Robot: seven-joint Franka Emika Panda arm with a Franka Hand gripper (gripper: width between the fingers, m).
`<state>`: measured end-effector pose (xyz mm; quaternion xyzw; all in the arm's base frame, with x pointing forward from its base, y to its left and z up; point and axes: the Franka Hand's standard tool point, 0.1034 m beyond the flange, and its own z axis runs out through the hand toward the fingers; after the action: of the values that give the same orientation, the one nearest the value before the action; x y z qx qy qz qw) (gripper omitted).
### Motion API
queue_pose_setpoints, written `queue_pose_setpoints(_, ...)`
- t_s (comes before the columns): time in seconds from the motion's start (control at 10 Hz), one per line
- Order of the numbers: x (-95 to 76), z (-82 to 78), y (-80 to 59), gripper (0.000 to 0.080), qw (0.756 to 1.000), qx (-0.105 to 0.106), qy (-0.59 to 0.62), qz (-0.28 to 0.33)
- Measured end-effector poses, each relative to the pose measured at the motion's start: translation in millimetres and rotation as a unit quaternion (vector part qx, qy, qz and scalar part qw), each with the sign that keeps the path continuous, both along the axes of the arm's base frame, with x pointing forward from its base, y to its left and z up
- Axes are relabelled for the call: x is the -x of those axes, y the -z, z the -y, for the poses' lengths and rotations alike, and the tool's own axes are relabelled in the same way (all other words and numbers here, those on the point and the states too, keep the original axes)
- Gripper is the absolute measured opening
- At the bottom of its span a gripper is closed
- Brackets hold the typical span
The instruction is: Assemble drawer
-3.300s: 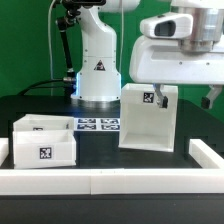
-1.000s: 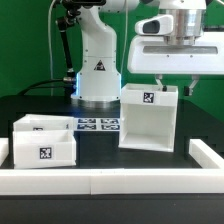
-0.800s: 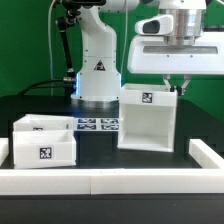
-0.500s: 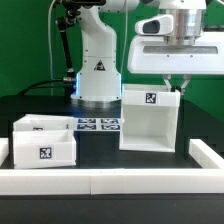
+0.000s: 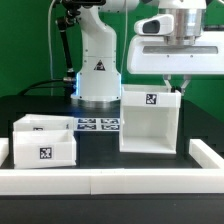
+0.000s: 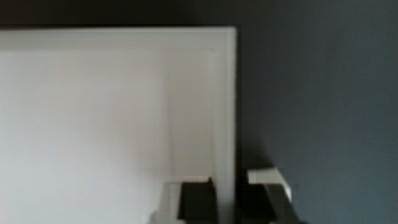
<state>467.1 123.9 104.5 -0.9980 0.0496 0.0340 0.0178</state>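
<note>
The shell (image 5: 148,120) stood upright on the dark table (image 5: 100,155), its open top up and its tag (image 5: 152,97) facing the exterior camera. The gripper (image 5: 178,90) hung straight down onto the shell's top edge, at the corner toward the exterior view's right. In the wrist view its fingers (image 6: 194,202) straddled the shell's thin side wall (image 6: 226,120), one on each side and closed on it. They pinched the wall.

The trays (image 5: 45,145) sat well apart from the shell, toward the exterior view's left, one just behind the other. The marker board (image 5: 97,125) lay flat between the trays and the shell, a little behind both. The rail (image 5: 100,181) ran in front of the shell. The arm's base (image 5: 98,70) stood behind the marker board.
</note>
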Motion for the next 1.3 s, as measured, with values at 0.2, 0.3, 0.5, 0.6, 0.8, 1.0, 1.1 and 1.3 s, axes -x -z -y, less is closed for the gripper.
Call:
queue_pose_setpoints(0.2,-37.0,3.0,-0.3,0.0038,1.000,-0.007,-0.011,0.007)
queue_pose_setpoints(0.3,-55.5,6.9,-0.5,0.0038,1.000,-0.011,-0.022,0.014)
queue_pose_setpoints(0.5,-84.3,15.7,-0.9,0.0038,0.999,-0.020,-0.041,0.024)
queue_pose_setpoints(0.6,-90.2,18.9,-1.3,0.0038,0.998,-0.022,-0.050,0.028)
queue_pose_setpoints(0.8,-88.4,16.2,-1.4,0.0038,0.998,-0.022,-0.052,0.028)
queue_pose_setpoints(1.0,-88.4,15.7,-1.0,0.0038,0.998,-0.021,-0.043,0.027)
queue_pose_setpoints(1.1,-89.7,14.0,-0.7,0.0038,0.999,-0.020,-0.010,0.026)
queue_pose_setpoints(1.3,-95.8,16.5,-1.3,0.0038,0.999,-0.020,0.014,0.030)
